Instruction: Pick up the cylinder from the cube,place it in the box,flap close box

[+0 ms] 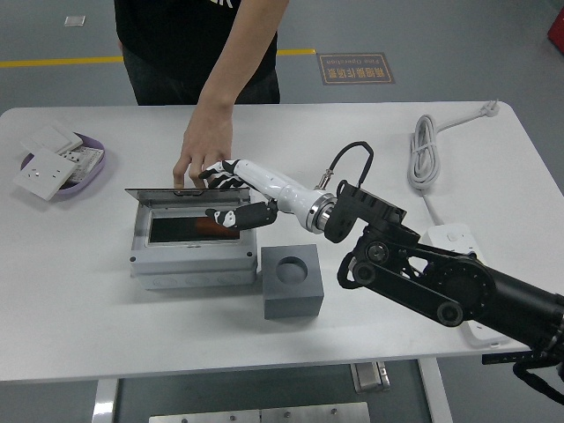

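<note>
Two hands meet over the grey junction box (192, 251), which sits left of centre on the white bench (79, 308); the robot's right arm (441, 278) slants in from the box's right, and its right hand (231, 196) hovers at the rear right of the box, fingers apart and clamped on nothing, touching the clear hinged lid (181, 191), which stands partly lowered; a person's hand (201, 150) presses fingertips on the lid's far edge; the grey cube (293, 280), just right of the box's front corner, shows a bare round socket; the reddish cylinder (216, 227) lies inside the box; a coiled white cable (429, 159) lies far right of the box; a purple dish (88, 159) of white switch plates (46, 169) sits far left.
</note>
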{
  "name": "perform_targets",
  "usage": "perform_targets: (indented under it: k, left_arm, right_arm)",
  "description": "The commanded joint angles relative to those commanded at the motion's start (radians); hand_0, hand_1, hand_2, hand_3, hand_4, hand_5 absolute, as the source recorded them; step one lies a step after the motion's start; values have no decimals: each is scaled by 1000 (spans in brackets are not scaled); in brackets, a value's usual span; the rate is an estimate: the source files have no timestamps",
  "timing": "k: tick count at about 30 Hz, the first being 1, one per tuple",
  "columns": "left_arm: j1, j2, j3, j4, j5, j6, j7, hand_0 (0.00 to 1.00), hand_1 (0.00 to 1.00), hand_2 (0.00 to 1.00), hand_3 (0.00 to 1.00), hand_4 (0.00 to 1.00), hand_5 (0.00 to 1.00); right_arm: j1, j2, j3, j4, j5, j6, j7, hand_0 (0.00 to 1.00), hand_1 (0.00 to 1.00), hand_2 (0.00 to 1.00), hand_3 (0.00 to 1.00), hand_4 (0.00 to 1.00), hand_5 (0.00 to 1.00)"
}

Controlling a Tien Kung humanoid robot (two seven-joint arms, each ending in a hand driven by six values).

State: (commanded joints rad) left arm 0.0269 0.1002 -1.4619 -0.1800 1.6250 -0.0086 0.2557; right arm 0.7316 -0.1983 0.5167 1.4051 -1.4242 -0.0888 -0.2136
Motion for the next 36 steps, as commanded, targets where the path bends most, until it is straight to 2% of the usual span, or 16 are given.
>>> perform_targets:
  k: [11, 27, 31, 36]
  left_arm:
    - [2, -2, -7, 0, 3, 1, 3, 605, 599, 585, 564, 603, 184]
    - [1, -4, -7, 0, 4, 1, 3, 605, 599, 584, 565, 603, 183]
    - [1, -3, -10, 0, 8, 1, 3, 605, 598, 584, 565, 602, 181]
    - [3, -2, -4, 0, 3, 1, 3, 605, 598, 584, 565, 602, 181]
  right_arm:
    - [-7, -9, -30, 46, -14, 0, -2, 787, 718, 764, 799, 650, 283]
    - [-12, -12, -30, 48, -19, -2, 2, 792, 713, 760, 787, 640, 279]
    - [-22, -21, 17, 47, -39, 2, 0, 796, 713, 760, 783, 636, 286]
    - [-72, -59, 121, 41, -72, 2, 5, 796, 713, 760, 783, 636, 286]
